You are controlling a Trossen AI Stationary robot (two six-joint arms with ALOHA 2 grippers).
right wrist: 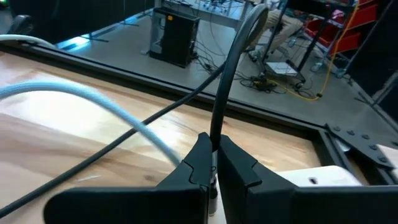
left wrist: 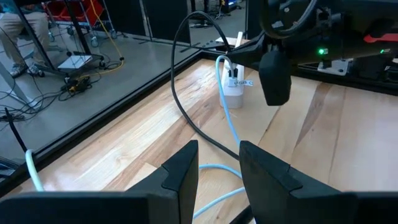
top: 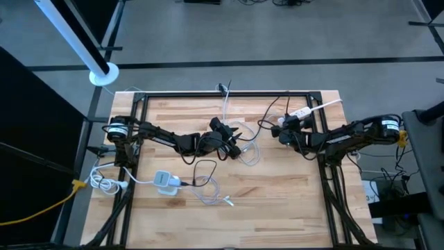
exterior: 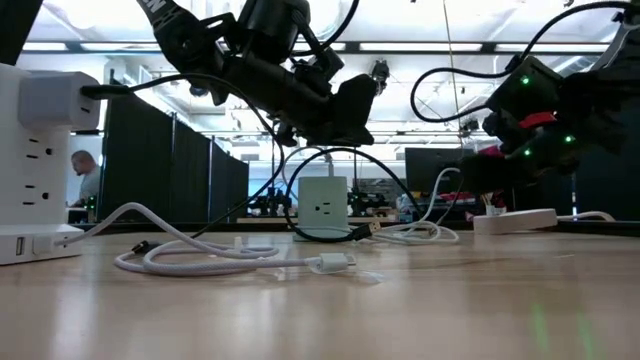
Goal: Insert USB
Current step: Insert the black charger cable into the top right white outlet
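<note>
My right gripper [right wrist: 213,163] is shut on a black cable [right wrist: 231,68] and hovers beside the white power strip [top: 300,112] at the table's far right. That strip lies flat on the wood [exterior: 515,218]. My left gripper [left wrist: 219,168] is open and empty, raised over the table's middle [top: 230,144] above a tangle of black and white cables. In its wrist view a black cable [left wrist: 180,93] and a pale cable [left wrist: 231,127] run on toward the strip [left wrist: 234,93]. A black cable's USB plug [exterior: 366,230] lies on the table. My right gripper pinches the black cable [right wrist: 215,138] between its two fingers. The cable rises from the fingertips and arcs away over the table. A second stretch [right wrist: 93,154] slants off across the wood. Which end of the cable is near the fingers, I cannot tell.
A white charger block [top: 164,182] with its coiled white cable [top: 104,182] sits near the left front; it looms close in the low view [exterior: 40,170]. Another white outlet cube [exterior: 322,205] stands farther back. A black frame [top: 229,94] borders the table. A person [exterior: 88,178] sits in the room behind.
</note>
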